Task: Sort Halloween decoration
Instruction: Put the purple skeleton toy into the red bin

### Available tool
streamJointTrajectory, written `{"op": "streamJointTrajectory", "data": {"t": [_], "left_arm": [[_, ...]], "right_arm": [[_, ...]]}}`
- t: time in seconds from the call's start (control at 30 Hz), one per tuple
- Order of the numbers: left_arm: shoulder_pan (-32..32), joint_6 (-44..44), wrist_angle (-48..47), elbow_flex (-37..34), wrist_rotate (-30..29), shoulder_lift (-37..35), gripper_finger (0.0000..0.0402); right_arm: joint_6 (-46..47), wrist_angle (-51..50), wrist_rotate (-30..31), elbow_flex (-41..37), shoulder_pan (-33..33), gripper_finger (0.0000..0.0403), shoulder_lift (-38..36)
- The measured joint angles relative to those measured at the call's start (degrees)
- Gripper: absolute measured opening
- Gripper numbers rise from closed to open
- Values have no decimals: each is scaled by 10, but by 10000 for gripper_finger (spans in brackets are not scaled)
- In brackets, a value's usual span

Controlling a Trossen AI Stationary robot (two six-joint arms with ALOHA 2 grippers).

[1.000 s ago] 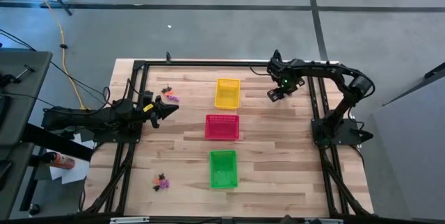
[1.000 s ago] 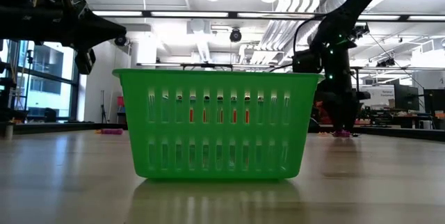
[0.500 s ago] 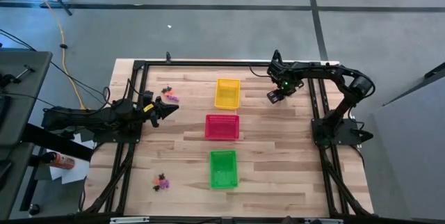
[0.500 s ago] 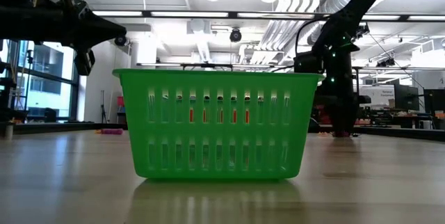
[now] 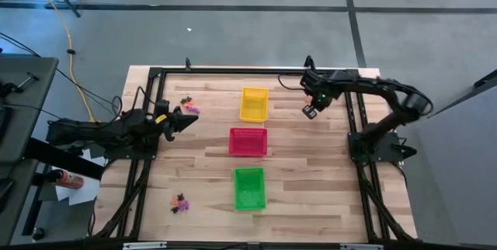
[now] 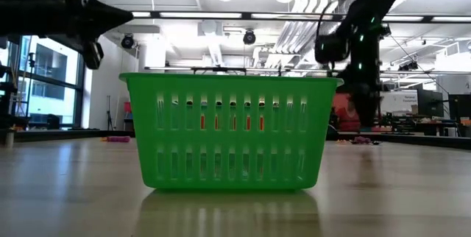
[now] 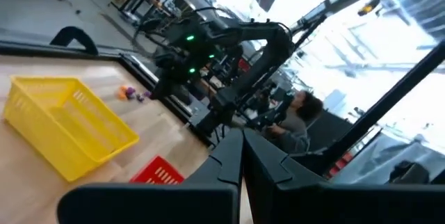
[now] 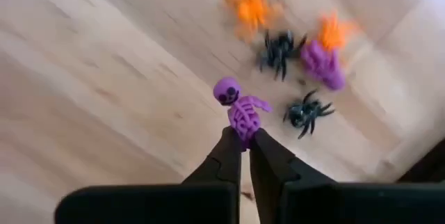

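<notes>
My right gripper point(image 5: 309, 111) is above the table's far right part, right of the yellow basket point(image 5: 254, 104), and is shut on a purple skeleton trinket point(image 8: 240, 111). Below it on the table lie two black spiders point(image 8: 279, 50), orange trinkets point(image 8: 252, 5) and a purple one point(image 8: 323, 64). My left gripper point(image 5: 186, 118) is shut and empty at the left, near a small heap of trinkets point(image 5: 189, 107). Another heap point(image 5: 180, 202) lies near the front left. The red basket point(image 5: 248, 141) and the green basket point(image 5: 248, 188) stand in line toward the near edge. My right gripper pinches the skeleton's lower body and legs point(image 8: 245, 131) between its two fingertips. The fingers come from above, pointing down. The skeleton's head point(image 8: 226, 90) sticks out beyond the fingertips, and the trinket is lifted clear of the table.
The three baskets stand in a row down the table's middle. A black metal frame point(image 5: 147, 149) runs along the table's left, right and far sides. In the left wrist view, a person point(image 7: 299, 113) sits beyond the table. In the low view, the green basket point(image 6: 229, 130) fills the middle.
My right gripper has gone up from the trinket heap at the far right and a little toward the near edge, lifting the purple skeleton clear of the table. My left gripper has risen a little.
</notes>
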Motion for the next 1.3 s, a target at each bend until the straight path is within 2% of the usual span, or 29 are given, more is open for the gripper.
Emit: {"op": "streamJointTrajectory", "data": {"t": [0.17, 0.33, 0.57, 0.7, 0.8, 1.0, 1.17, 1.3], "left_arm": [[0, 76, 0, 47, -10, 57, 1], [10, 167, -2, 122, -18, 165, 1], [67, 290, -41, 267, -18, 344, 1], [100, 389, -111, 364, 17, 436, 9], [114, 424, -139, 428, 37, 496, 37], [113, 471, -139, 513, 46, 581, 124], [103, 474, -134, 553, 55, 629, 184], [98, 474, -124, 571, 61, 652, 209]], "right_arm": [[26, 32, -6, 0, 41, 3, -94], [89, 92, -12, 1, 81, 2, -152], [99, 182, -14, 13, 143, 1, -159], [84, 219, -14, 40, 171, 1, -156], [78, 238, -12, 63, 185, 0, -156], [68, 259, -10, 101, 211, 0, -148], [58, 308, -15, 126, 232, 0, -124], [39, 314, -28, 150, 244, 0, -96]]}}
